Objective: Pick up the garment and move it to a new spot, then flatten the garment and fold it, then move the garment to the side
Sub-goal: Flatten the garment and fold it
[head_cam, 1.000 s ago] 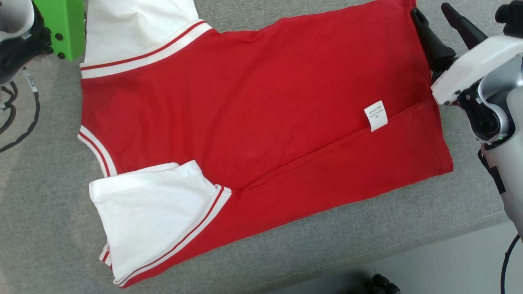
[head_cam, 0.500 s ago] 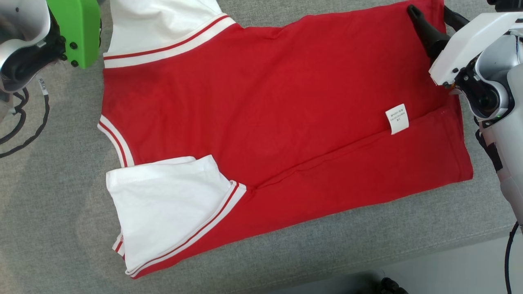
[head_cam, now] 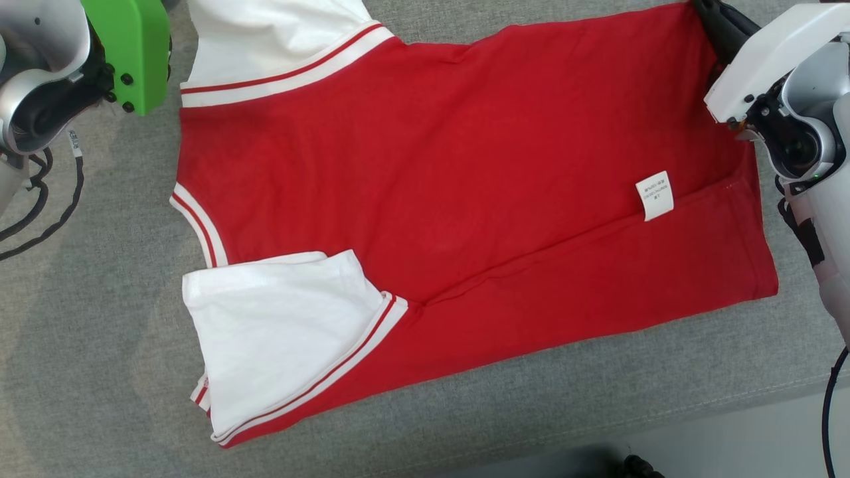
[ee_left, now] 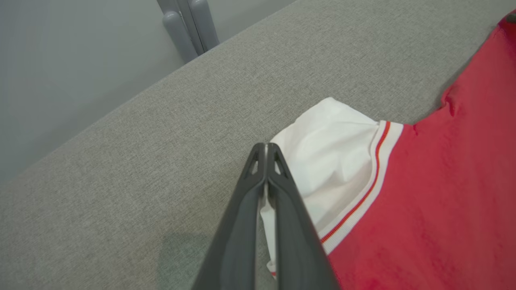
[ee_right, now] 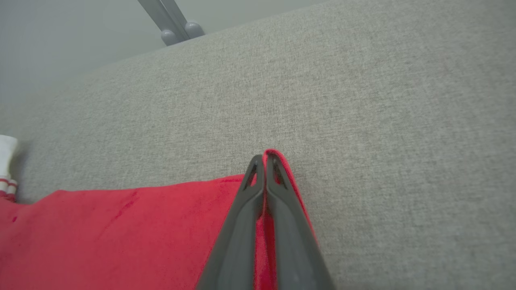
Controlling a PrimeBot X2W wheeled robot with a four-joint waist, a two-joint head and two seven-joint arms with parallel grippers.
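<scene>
Currently the left gripper (ee_left: 266, 151) has its fingers pressed together, a sliver of white cloth caught between them: it pinches the far sleeve (ee_left: 334, 141) at its outer edge. The right gripper (ee_right: 265, 159) is likewise closed, clamped on the far hem corner (ee_right: 275, 152), with red cloth showing at the tips. Outward from both, the garment (head_cam: 465, 166) lies flat on the grey cushion (head_cam: 99, 332). Its long axis runs left to right, collar end left, hem right. The near side is already turned over, with the care label (head_cam: 655, 195) exposed and the near sleeve (head_cam: 279, 325) folded on top. Key relation: both grips sit on the far long edge, one at each end, and the whole body lies nearward of them. Judgement: the next fold would draw that edge toward the near side, both arms travelling level.
</scene>
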